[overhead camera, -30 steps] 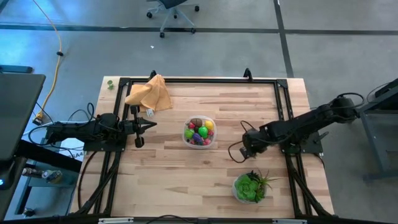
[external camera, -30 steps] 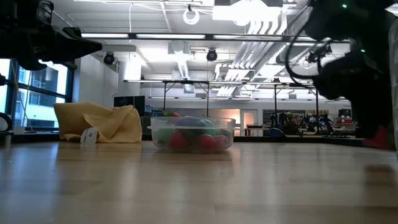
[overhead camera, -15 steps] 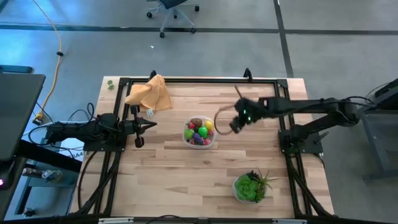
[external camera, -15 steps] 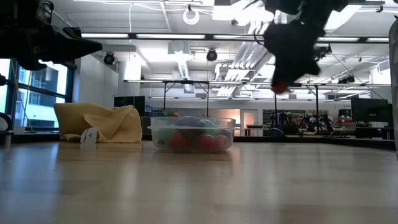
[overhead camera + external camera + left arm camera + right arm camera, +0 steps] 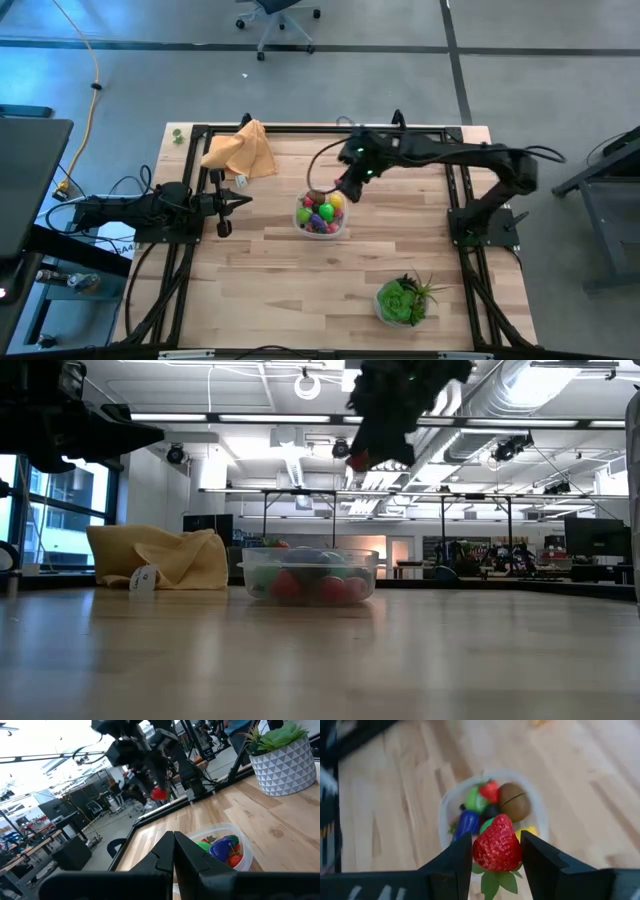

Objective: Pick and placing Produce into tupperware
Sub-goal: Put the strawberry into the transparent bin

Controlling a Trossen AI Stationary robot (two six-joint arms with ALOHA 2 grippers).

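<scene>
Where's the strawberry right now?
The strawberry is up in the air, pinched in the right claw, just above the tupperware mid-table.

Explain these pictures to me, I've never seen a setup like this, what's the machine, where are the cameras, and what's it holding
These are two dark robot arms at a wooden table, each ending in a two-finger tool. One picture looks straight down from above, one looks level across the tabletop, and one comes from a camera on each wrist.

The right tool hangs in the air just beside and above a clear round tupperware already filled with toy produce. Its fingers are shut on a toy strawberry, seen close up in the right wrist picture.

The left tool waits at the table's left edge, shut and empty.

Also on the table: an orange-tan cloth at the far edge and a leafy green plant in a pot at the near right.
</scene>
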